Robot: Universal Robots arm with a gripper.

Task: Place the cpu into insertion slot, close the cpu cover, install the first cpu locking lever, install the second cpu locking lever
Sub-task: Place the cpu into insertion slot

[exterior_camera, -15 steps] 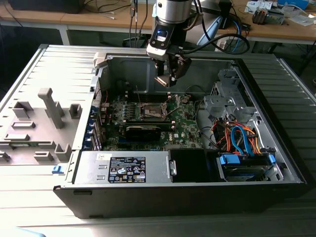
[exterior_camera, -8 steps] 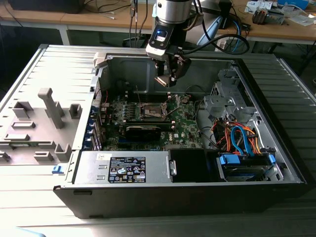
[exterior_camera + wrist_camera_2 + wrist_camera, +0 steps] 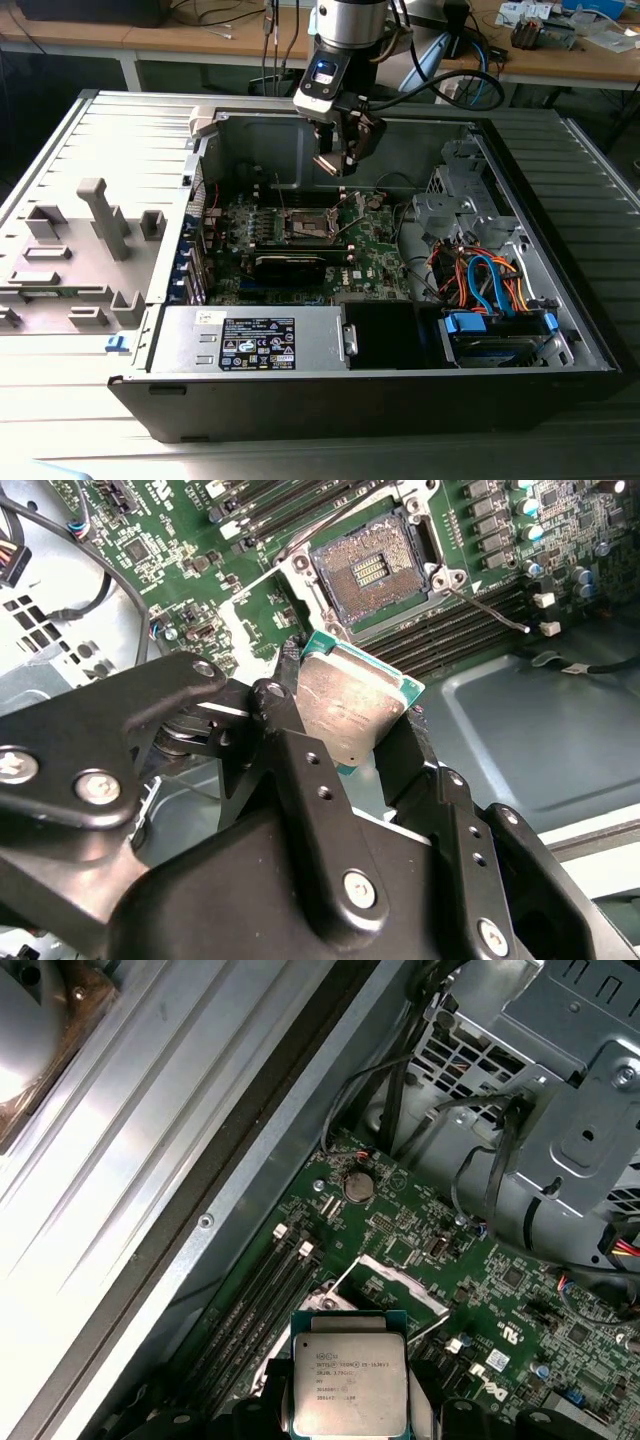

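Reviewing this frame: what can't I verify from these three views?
- Underside of the cpu: turned away from both wrist views, so its contacts are hidden.
- Pins of the insertion slot: too small to check for damage in the second wrist view.
- Grip on the cpu in the exterior view: the gripper blocks it, and the chip is too small there.
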